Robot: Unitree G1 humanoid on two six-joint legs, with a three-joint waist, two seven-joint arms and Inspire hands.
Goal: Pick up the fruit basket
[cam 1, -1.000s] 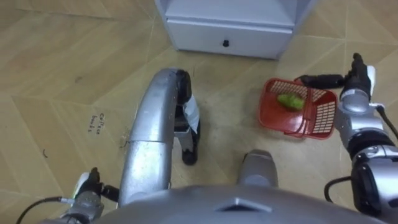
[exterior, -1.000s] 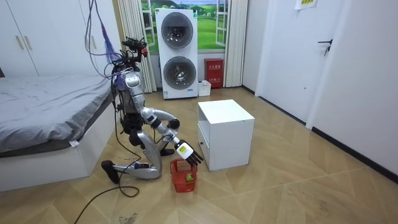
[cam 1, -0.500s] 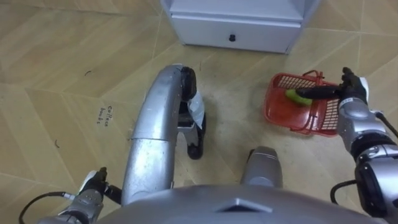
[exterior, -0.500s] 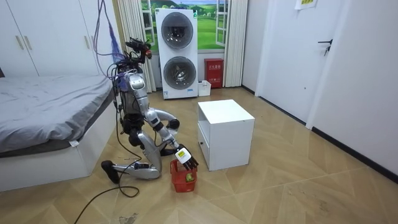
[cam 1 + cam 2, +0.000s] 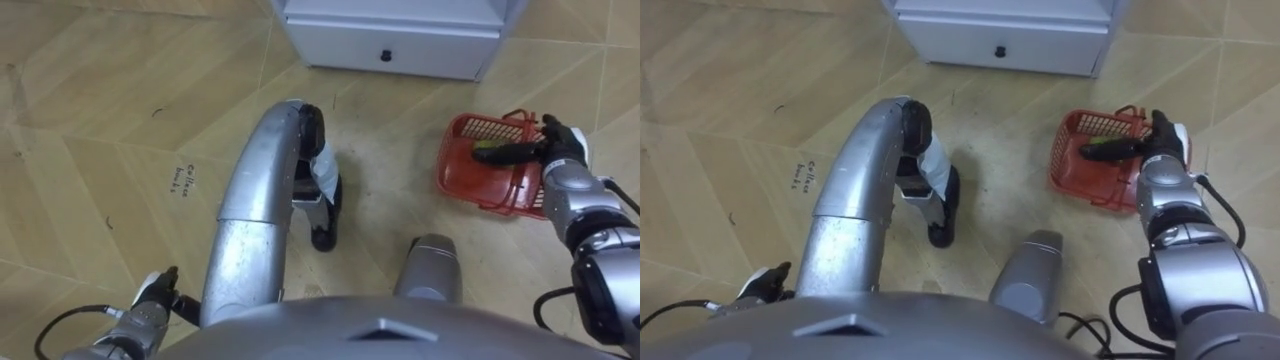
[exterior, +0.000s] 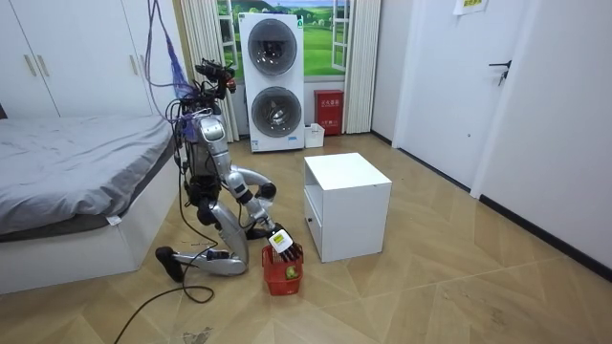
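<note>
Bed (image 6: 67,158) on the room view's left, and the robot is down on the wood floor (image 5: 90,110) just beside it, kneeling, torso upright. Behind it against the far wall stands a stacked pair of washing machines (image 6: 273,81).

From the head camera, the left hand (image 5: 150,298) sits low in the bottom-left corner, close to the body, and I cannot tell how its fingers stand. A small dark scribble (image 5: 185,178) marks the boards near it.

Moving across, the white cabinet (image 5: 400,45) sits at the top of the view with its drawer front facing the robot, one small dark knob (image 5: 386,56) in the middle.

Further right is the red fruit basket (image 5: 462,182), resting on the floor in front of the cabinet's right corner and near it. A green fruit (image 6: 289,274) lies inside.

Then the right hand (image 5: 556,162) comes in from the right edge and reaches over the basket. Its dark fingers (image 5: 500,153) are stretched out straight across the open top, not wrapped round anything, and the thin handle (image 5: 515,116) at the far rim is unheld.
</note>
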